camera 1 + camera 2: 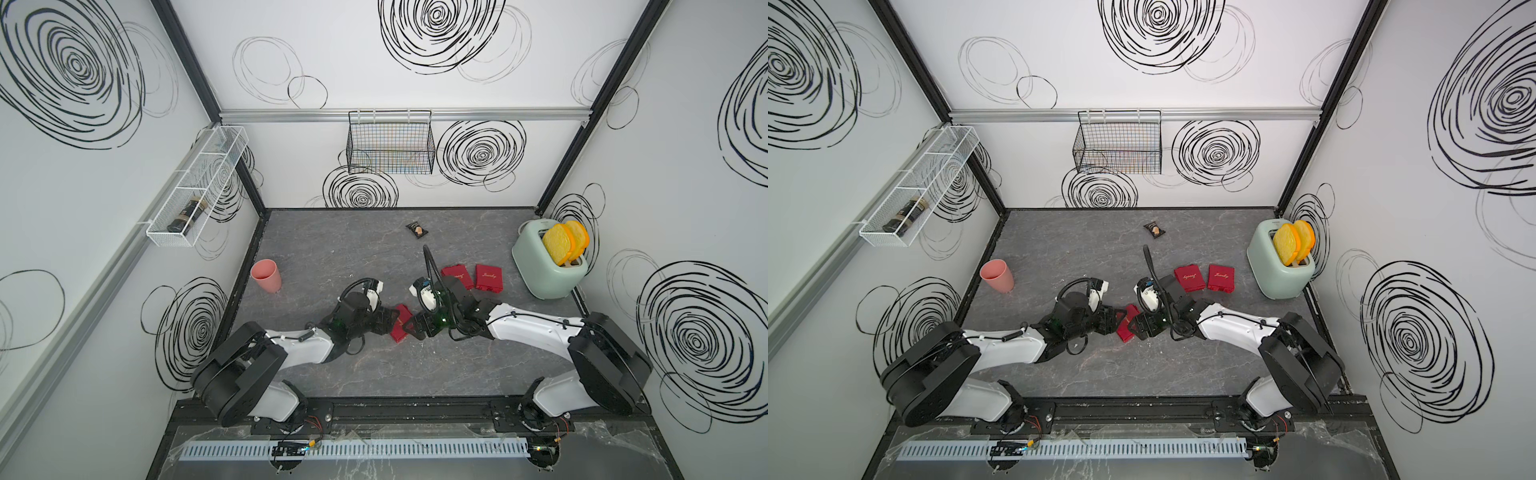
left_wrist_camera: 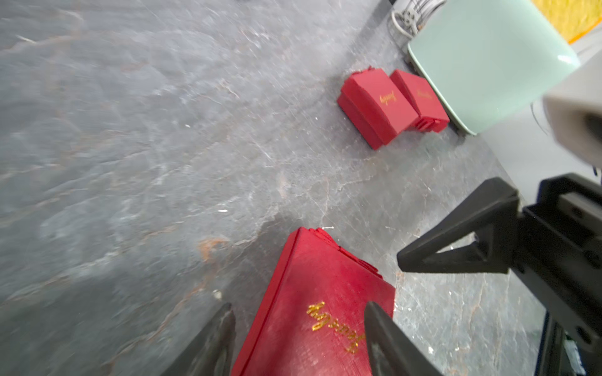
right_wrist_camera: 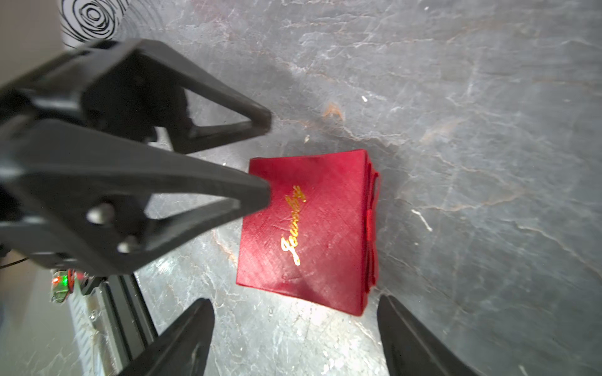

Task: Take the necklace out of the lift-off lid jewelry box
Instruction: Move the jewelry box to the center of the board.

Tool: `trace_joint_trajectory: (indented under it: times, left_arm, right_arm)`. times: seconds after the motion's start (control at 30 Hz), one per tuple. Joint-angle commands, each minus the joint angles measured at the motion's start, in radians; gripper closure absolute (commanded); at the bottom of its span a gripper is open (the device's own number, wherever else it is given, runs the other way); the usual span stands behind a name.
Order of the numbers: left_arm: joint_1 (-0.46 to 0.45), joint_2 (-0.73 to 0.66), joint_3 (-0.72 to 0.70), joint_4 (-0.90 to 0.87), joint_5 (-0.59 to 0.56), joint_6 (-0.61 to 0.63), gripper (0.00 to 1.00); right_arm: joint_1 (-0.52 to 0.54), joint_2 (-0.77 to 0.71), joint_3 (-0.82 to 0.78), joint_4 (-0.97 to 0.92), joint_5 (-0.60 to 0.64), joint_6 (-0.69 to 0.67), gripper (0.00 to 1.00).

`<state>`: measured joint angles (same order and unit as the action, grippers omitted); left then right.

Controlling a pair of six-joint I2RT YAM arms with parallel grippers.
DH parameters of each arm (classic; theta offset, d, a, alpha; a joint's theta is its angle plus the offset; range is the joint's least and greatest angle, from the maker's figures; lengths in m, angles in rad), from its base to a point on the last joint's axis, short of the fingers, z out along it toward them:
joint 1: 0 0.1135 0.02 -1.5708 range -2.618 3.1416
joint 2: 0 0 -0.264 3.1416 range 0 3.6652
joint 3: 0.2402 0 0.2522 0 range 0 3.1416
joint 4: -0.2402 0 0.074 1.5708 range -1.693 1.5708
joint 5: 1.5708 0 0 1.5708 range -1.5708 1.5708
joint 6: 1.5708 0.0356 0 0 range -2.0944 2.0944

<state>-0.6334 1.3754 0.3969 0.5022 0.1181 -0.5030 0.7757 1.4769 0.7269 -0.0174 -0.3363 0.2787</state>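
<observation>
A closed red jewelry box [image 1: 400, 334] [image 1: 1126, 331] with gold script on its lid lies on the grey table between my two grippers. My left gripper [image 1: 392, 323] [image 2: 298, 311] is open. One of its fingers [image 3: 228, 192] hangs over the lid's edge, and the other is off the box, over bare table. My right gripper [image 1: 411, 328] [image 3: 295, 302] is open too, and the box [image 3: 306, 228] sits just ahead of its fingertips, not between them. The necklace is hidden.
Two more red boxes [image 1: 457, 276] [image 1: 489, 277] lie side by side to the right, near a mint toaster [image 1: 548, 266] holding yellow slices. A pink cup [image 1: 266, 276] stands at the left and a small dark packet [image 1: 417, 229] lies further back. A wire basket [image 1: 390, 143] hangs on the back wall.
</observation>
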Motion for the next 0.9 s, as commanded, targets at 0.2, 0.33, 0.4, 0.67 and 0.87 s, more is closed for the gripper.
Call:
trace_joint_trajectory:
  times: [0.2, 0.33, 0.4, 0.67, 0.87]
  left_arm:
    - [-0.070, -0.158, -0.070, -0.154, -0.120, -0.045, 0.39]
    - [-0.084, -0.184, -0.099, -0.142, -0.109, -0.062, 0.39]
    - [-0.087, -0.185, -0.102, -0.137, -0.100, -0.060, 0.40]
    - [-0.092, -0.140, -0.101, -0.092, -0.075, -0.062, 0.42]
    - [-0.089, -0.082, -0.087, -0.049, -0.064, -0.047, 0.45]
  right_arm:
    - [0.003, 0.076, 0.027, 0.038, 0.032, -0.056, 0.22]
    - [0.006, 0.077, 0.031, 0.033, 0.000, -0.065, 0.23]
    - [0.016, 0.079, 0.031, 0.026, -0.017, -0.076, 0.23]
    - [0.074, 0.059, 0.022, -0.005, -0.066, -0.097, 0.23]
    - [0.095, -0.003, -0.003, -0.039, -0.014, -0.073, 0.23]
